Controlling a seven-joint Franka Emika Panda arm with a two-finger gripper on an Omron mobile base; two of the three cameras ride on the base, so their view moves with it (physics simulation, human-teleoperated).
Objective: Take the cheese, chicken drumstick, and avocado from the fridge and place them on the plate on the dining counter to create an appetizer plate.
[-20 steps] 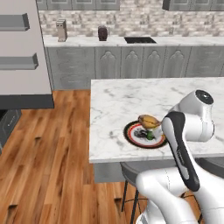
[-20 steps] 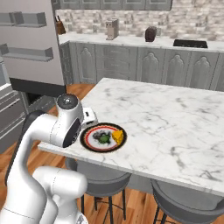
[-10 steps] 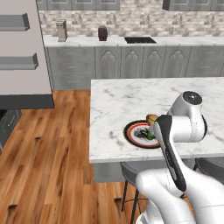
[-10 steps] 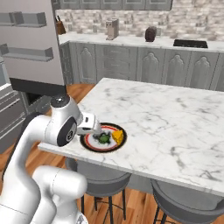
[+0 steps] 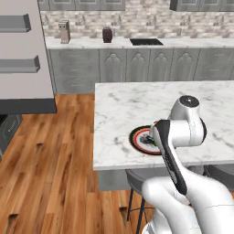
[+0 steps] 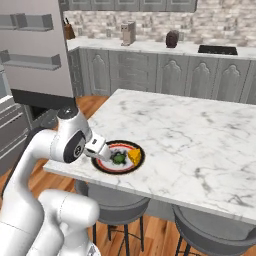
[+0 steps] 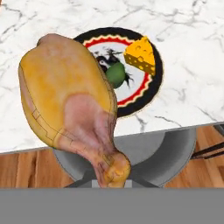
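Note:
My gripper (image 6: pixel 97 149) is shut on the chicken drumstick (image 7: pixel 70 100), a golden-brown piece that hangs large in the hand view with its bone end at the bottom. It hovers above the near left rim of the plate (image 7: pixel 151 94), which lies close to the edge of the dining counter (image 6: pixel 190 135). On the plate (image 6: pixel 107 169) rest the yellow cheese (image 7: pixel 141 54) wedge and the dark green avocado (image 7: pixel 116 74), also seen as cheese (image 6: pixel 134 156) and avocado (image 6: pixel 118 158). My arm hides part of the plate (image 5: pixel 137 139) in the left base view. The fridge (image 5: pixel 23 55) door with grey bins stands at the far left.
Grey stools (image 6: pixel 107 200) stand under the dining counter's near edge. A wall counter with a cooktop (image 5: pixel 146 42) and small appliances runs along the back. Wooden floor (image 5: pixel 55 151) lies between the fridge and the island.
My arm has swung down and closer to the plate's near rim, with the drumstick still in its grip. The cheese and avocado have not moved.

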